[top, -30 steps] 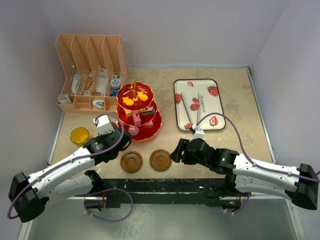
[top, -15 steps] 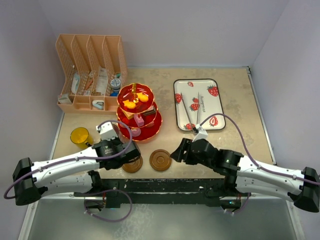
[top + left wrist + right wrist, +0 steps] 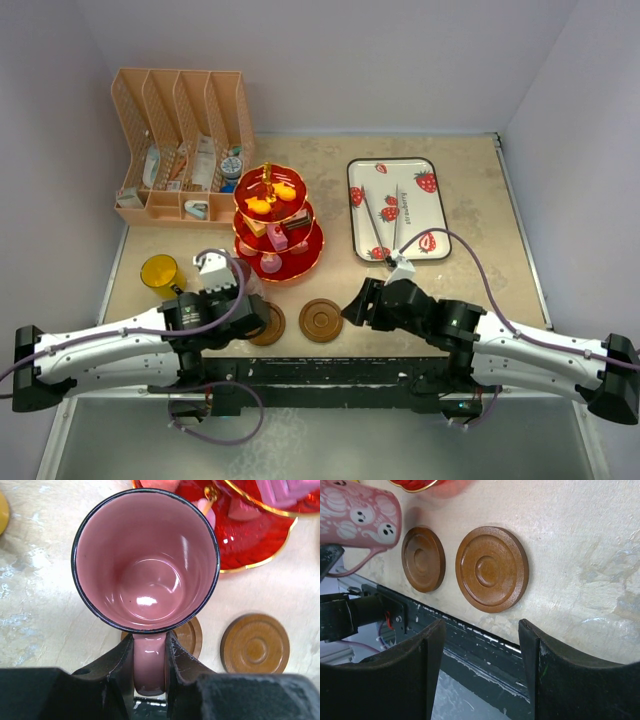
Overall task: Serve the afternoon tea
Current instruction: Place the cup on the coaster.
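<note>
Top external: left gripper (image 3: 240, 308) sits just in front of the red stand (image 3: 300, 262), and right gripper (image 3: 352, 304) is front-right of it. Left wrist: the jaws are clamped on the handle of the pink mug (image 3: 145, 565), which is upright beside the stand. Right wrist: the jaws are half open and empty above the tabletop (image 3: 580, 540).

- One red three-tier stand (image 3: 285, 262); the toy cakes on its tiers are too small to count.
- Two mugs: one pink mug (image 3: 145, 560) and one yellow mug (image 3: 159, 271).
- Two round wooden coasters: a left coaster (image 3: 423, 559) and a right coaster (image 3: 321, 320).
- One strawberry-print tray (image 3: 432, 205).
- One pair of metal tongs (image 3: 385, 222).
- One peach organiser (image 3: 180, 110) with four upright slots.
- Two robot arms: a left arm (image 3: 100, 350) and a right arm (image 3: 530, 345).
</note>
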Robot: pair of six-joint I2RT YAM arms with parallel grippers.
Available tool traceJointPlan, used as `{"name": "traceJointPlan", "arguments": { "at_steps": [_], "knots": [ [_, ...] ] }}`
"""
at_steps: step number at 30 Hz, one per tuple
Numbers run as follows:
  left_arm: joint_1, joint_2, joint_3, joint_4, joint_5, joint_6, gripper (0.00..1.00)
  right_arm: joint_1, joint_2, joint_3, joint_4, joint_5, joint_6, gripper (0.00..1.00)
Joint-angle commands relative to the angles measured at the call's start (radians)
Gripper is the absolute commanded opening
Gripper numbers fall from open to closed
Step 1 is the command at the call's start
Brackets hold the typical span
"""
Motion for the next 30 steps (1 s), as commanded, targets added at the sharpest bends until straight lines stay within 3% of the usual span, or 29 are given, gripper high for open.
{"name": "traceJointPlan", "arguments": {
  "at_steps": [1,8,18,21,30],
  "knots": [
    [-0.074,0.012,0.022,0.039,-0.041,0.023,0.00,-0.002,-0.002,0.011,0.000,0.031,0.013,0.63],
    [-0.247,0.088,0.040,-0.016,-0.090,-0.095,0.00,-0.003,-0.024,-0.014,0.014,0.031,0.033,0.63],
    [-0.537,0.298,0.106,-0.265,-0.183,-0.495,0.00,-0.003,-0.013,-0.017,0.018,0.023,0.029,0.63],
    [-0.589,0.329,0.118,-0.326,-0.187,-0.576,0.00,-0.002,-0.011,-0.016,0.024,0.019,0.030,0.63],
    [-0.603,0.251,0.015,-0.287,-0.185,-0.594,0.00,-0.003,0.043,0.012,0.064,0.005,0.007,0.63]
  ]
}}
